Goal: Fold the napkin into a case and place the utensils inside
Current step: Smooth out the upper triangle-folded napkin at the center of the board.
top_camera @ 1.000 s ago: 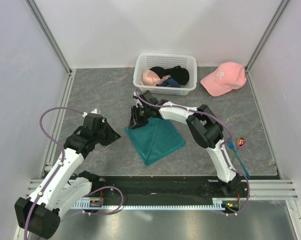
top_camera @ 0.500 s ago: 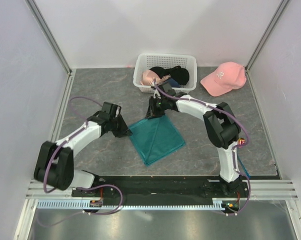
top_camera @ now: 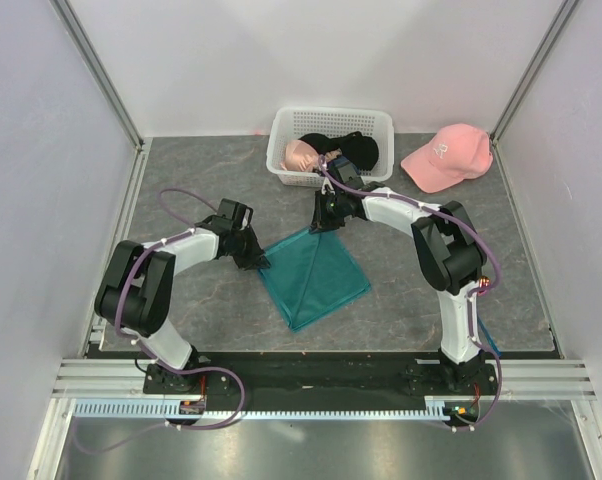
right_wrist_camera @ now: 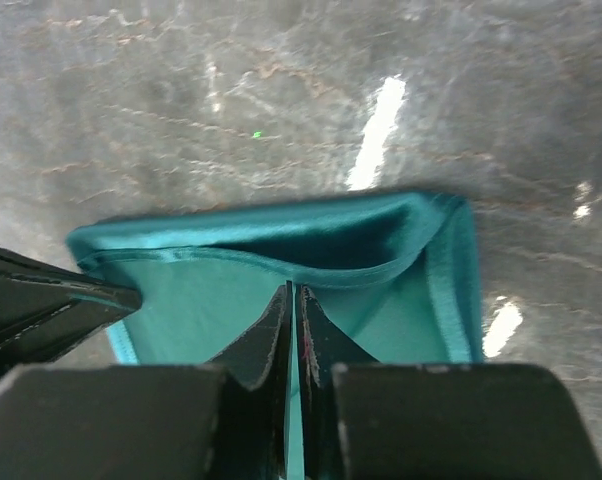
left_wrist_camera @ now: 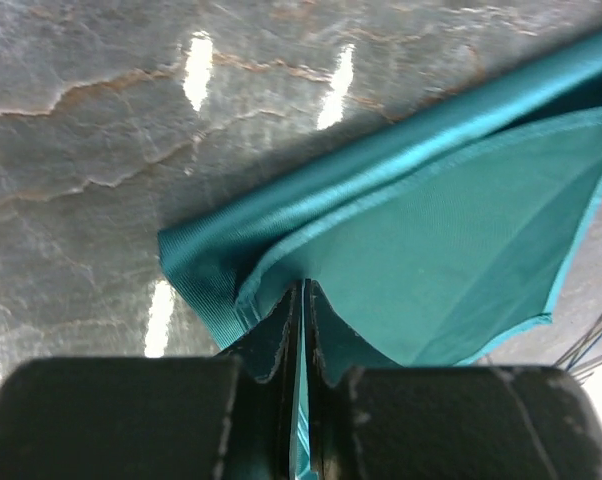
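The teal napkin (top_camera: 313,277) lies folded in layers on the grey table, one corner toward the arm bases. My left gripper (top_camera: 262,262) is at its left corner, shut on the edge of the upper layer (left_wrist_camera: 451,230), with a thin strip of cloth pinched between the jaws (left_wrist_camera: 303,288). My right gripper (top_camera: 320,224) is at the far corner, likewise shut (right_wrist_camera: 293,292) on the upper layer's hem (right_wrist_camera: 211,295). The layer is slightly lifted, showing a dark pocket beneath. The utensils lie at the right: the red-headed one (top_camera: 482,284) and the blue one (top_camera: 490,343), mostly hidden by the right arm.
A white lattice basket (top_camera: 281,140) with black and pink garments (top_camera: 346,150) stands just behind the right gripper. A pink cap (top_camera: 447,155) lies at the back right. The left gripper's fingers (right_wrist_camera: 41,305) show at the left of the right wrist view.
The left arm swung in to the napkin's left corner and the right gripper moved to the far corner. Both sets of jaws closed onto the upper layer's edge.
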Available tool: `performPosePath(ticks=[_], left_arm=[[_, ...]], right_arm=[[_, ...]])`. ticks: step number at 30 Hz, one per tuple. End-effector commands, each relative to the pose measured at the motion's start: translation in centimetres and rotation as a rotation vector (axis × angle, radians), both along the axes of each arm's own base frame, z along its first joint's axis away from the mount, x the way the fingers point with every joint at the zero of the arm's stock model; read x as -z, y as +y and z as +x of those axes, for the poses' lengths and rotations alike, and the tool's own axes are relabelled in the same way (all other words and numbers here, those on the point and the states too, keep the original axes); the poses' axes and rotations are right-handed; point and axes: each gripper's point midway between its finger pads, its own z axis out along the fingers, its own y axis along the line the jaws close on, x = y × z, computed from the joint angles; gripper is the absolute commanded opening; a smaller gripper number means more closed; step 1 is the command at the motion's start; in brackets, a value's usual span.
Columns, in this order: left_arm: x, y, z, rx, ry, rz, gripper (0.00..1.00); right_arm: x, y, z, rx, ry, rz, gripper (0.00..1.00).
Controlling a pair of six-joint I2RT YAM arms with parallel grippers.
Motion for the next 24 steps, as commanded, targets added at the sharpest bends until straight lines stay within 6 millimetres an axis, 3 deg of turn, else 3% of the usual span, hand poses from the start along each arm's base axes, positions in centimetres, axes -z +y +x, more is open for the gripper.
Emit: performPosePath(ticks=[1,8,11,13,14,17,19,20,24], left_arm=[[-0.6,-0.3,2.0,0.019,-0.072,-0.004,0.08],[-0.7,-0.3,1.9,0.026,-0.076,-0.006,0.07],[-1.2,-0.5,1.9,0.031,-0.083,-0.02,0.07],[-1.7,-0.5,1.9,0.029,-0.095,-0.024,0.07],[-1.9,-0.5,1.9,0.03,-0.1,-0.024,0.07],[-2.5,-0.6,2.0,0.03,-0.112,-0.03,0.07],[-2.5,-0.6,2.2,0.03,-0.114,-0.031,0.08],[-2.6,-0.6,2.2,0.031,-0.116,-0.031,0.08],[-2.2,-0.7,2.5,0.028,-0.107,-0.03,0.08]], right_arm=[[1.2,-1.1,1.7,0.004,-0.062,-0.075,0.08],[1.8,-1.6,2.7,-0.009,-0.111,-0.127,0.09],[1.0,-1.5,2.3,-0.013,-0.115,-0.112,0.12],[-0.7,-1.4,1.9,-0.012,-0.137,-0.095,0.2],[-1.7,-1.5,1.5,-0.01,-0.148,-0.088,0.29],[-3.3,-1.7,-0.4,-0.013,-0.149,-0.082,0.39],[-3.2,-1.3,-2.6,-0.044,-0.132,-0.083,0.42],[-4.2,-0.9,-3.3,-0.05,-0.138,-0.064,0.44],[-5.0,2.4,-8.3,-0.141,-0.08,0.025,0.45]])
